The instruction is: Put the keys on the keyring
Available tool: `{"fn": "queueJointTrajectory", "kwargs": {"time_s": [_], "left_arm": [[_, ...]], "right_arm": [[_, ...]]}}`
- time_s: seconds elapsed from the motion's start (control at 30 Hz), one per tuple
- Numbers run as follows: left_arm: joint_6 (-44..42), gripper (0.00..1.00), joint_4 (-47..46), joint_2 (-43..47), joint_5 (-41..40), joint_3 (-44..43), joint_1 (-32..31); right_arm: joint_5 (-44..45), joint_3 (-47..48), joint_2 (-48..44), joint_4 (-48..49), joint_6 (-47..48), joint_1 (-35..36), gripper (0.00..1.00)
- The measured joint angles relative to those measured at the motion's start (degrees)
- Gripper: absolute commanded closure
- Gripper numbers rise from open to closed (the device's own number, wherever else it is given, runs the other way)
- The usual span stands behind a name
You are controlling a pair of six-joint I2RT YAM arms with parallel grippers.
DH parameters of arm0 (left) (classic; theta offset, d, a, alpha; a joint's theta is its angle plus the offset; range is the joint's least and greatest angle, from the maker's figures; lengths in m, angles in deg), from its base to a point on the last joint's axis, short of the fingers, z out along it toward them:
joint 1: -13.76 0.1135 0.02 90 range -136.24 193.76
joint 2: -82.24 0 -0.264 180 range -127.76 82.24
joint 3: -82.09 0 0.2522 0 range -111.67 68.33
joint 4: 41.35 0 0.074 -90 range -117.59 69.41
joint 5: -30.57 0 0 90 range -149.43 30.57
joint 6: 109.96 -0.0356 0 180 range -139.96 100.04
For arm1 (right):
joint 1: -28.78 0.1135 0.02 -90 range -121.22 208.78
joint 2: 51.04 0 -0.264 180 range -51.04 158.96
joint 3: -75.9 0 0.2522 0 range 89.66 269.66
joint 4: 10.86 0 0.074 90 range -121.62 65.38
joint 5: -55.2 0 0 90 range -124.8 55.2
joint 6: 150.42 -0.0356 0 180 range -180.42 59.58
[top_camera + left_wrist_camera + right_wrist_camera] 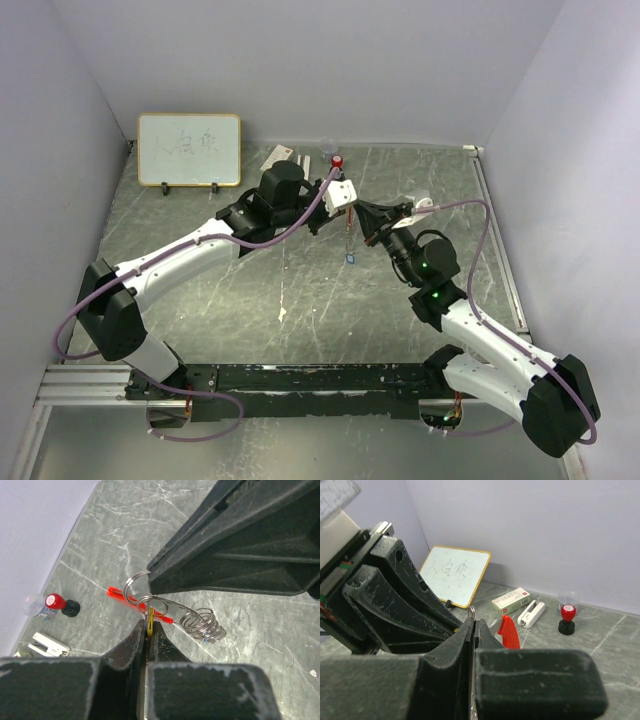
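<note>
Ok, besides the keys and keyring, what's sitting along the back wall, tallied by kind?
Whiteboard: 1
White box: 1
White stapler: 1
Red-and-black cylinder: 1
Clear cap: 1
Total: 5

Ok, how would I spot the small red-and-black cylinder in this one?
Start at the wood-framed whiteboard standing by the back wall, then go right along that wall past the white rectangular box and white stapler. The small red-and-black cylinder stands last in that row, the only red-topped thing with a black base.
</note>
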Motion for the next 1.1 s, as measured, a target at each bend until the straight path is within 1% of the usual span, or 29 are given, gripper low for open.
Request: {"fn": "queueJointTrajectory", "kwargs": {"time_s": [0.6,1.1], "left_arm": [[-1.5,0.93,3.1,-0.9,-1.8,-2.8,0.0],[-1.8,0.93,3.1,-1.7,-2.8,-2.9,0.0]], "right_arm": [[-1.1,0.3,-2.2,-5.3,2.7,0.0,1.0],[-1.0,0.3,-3.6,-6.2,3.6,0.0,1.0]]}}
